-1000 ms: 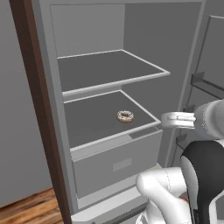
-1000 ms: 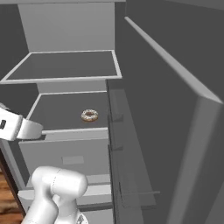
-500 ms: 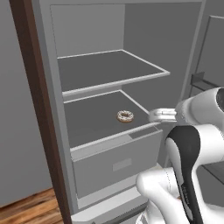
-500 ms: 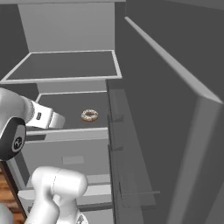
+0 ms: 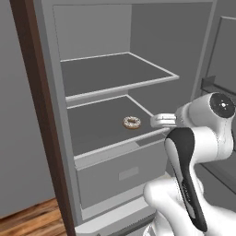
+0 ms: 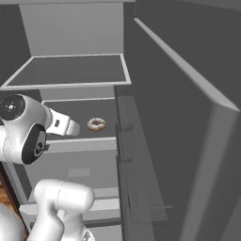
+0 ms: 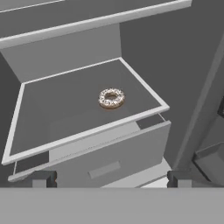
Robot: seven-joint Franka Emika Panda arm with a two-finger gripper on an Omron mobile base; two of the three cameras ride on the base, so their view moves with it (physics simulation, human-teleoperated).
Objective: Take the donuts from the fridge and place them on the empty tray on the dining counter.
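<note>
Inside the open fridge (image 5: 50, 115), a white-iced, sprinkled donut (image 5: 132, 122) lies alone on the lower shelf (image 5: 99, 126), toward its right front, well back from the lip; to its right the robot's pincer (image 7: 109, 179) hangs outside the shelf edge, fingers wide apart and empty, not yet reaching in; the risks from here, by judgement: a low approach could knock the shelf lip or the drawer (image 5: 122, 173) below; fingers closing off-centre could nudge the donut rearward or pinch only its rim.
</note>
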